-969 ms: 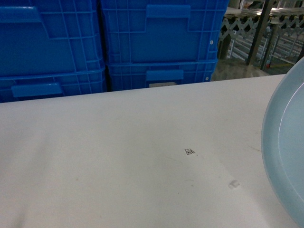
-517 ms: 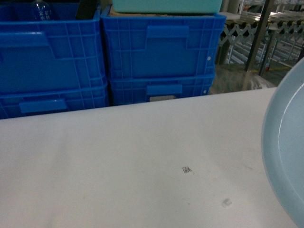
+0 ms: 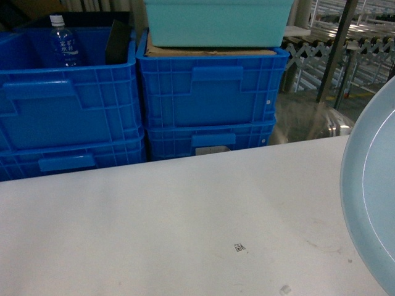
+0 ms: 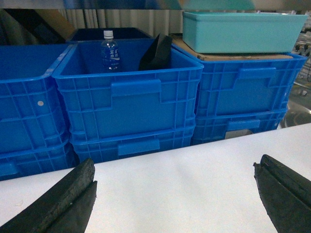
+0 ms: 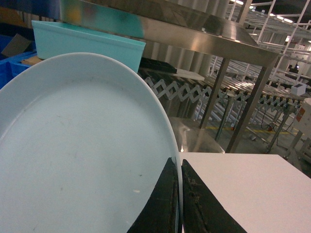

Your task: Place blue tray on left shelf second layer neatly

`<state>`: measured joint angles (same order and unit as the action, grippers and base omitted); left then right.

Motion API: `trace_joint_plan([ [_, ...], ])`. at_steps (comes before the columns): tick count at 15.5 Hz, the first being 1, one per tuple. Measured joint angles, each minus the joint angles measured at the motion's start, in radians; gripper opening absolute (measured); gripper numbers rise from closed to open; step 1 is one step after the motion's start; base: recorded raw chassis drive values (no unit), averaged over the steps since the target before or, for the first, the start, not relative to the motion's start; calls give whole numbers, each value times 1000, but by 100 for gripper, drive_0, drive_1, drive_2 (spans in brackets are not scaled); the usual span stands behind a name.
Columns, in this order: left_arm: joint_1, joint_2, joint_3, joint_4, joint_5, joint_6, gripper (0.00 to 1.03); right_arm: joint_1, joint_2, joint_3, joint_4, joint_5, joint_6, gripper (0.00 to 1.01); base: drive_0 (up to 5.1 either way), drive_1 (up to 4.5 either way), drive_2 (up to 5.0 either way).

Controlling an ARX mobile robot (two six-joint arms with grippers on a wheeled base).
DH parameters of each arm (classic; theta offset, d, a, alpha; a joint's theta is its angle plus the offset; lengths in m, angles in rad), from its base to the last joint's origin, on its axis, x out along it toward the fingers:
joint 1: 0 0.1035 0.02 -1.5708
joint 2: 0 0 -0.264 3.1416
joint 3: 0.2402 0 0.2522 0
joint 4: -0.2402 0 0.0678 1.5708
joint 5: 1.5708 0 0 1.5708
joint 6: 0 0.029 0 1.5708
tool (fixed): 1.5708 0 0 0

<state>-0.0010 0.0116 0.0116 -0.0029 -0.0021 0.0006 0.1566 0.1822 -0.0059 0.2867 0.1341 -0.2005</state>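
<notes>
The blue tray (image 5: 73, 155) is a pale, smooth dish held up on edge; it fills the left of the right wrist view. In the head view only its rim (image 3: 370, 203) shows, at the right border. My right gripper (image 5: 178, 164) is shut on that rim, one finger on each face. A shiny stainless-steel shelf tier (image 5: 194, 31) runs above and behind the tray; I cannot tell which layer it is. My left gripper (image 4: 174, 167) hangs open over the white table (image 4: 184, 184), nothing between its fingers (image 4: 63, 199). Neither gripper shows in the head view.
Dark-blue ribbed crates (image 3: 210, 98) stand stacked behind the table's far edge. A pale teal box (image 3: 216, 21) sits on cardboard on the right stack. A water bottle (image 3: 63, 43) stands in the left crate. Steel posts (image 5: 248, 111) and roller conveyors (image 3: 333, 43) lie to the right.
The head view has shifted: the crates have slid down the picture, and the teal box and bottle have come into sight. The tray stays at the right border.
</notes>
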Motion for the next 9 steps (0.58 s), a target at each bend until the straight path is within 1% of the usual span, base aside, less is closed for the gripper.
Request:
trace_joint_plan([
  [9, 1, 0, 0, -1, 2, 0, 98, 0, 0, 0, 0, 0, 0, 2, -158, -158, -158],
])
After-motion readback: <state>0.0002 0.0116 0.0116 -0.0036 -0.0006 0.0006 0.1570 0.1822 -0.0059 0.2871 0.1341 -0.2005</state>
